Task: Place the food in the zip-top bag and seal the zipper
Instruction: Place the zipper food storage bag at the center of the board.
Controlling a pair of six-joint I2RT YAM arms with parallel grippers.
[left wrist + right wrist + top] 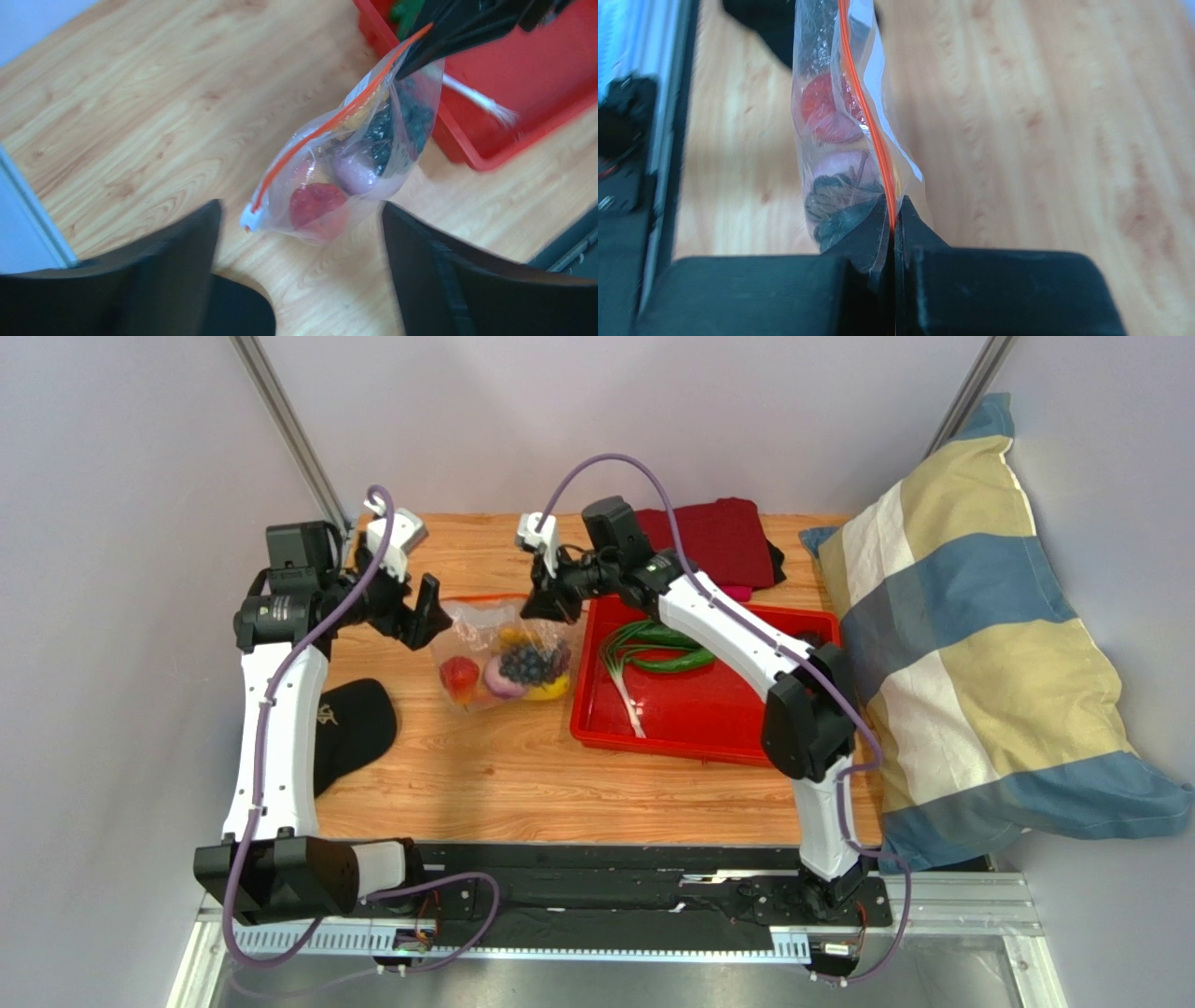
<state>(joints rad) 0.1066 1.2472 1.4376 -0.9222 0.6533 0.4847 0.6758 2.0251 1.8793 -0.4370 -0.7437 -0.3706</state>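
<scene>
While the right end effector (pixel 893 217) has its jaws pressed together on the zipper (pixel 863 112) at one end of the mouth, the zip-top bag (pixel 508 655) hangs from that grip over the wooden surface (pixel 477 770), just left of the red tray (pixel 730 735). Whether the bag's lower end touches the wood cannot be told. Inside it lie a red piece (pixel 316 203), a purple onion (pixel 356 171), a dark grape bunch (pixel 403 122) and a yellow piece (pixel 550 688), all crowded toward the bottom. The zipper shows as one thin red line from the clamped end down to the free corner; whether it is pressed closed along its whole length cannot be told.

The left end effector (pixel 415 613) stands just left of the bag with its jaws wide apart and nothing between them, clear of the plastic. In the left wrist view the bag's free corner sits beyond the gap between the two black fingers (pixel 175 273).

The tray's near-left wall is close beside the bag. The tray holds green vegetables (pixel 671 653) with a white stalk, and the right arm (pixel 730 637) stretches across above it. A black cap (pixel 351 731) lies on the near left of the surface, beside the left arm. A dark red cloth (pixel 723 543) sits at the far edge behind the tray. A striped pillow (pixel 982 644) rests at the far right.
</scene>
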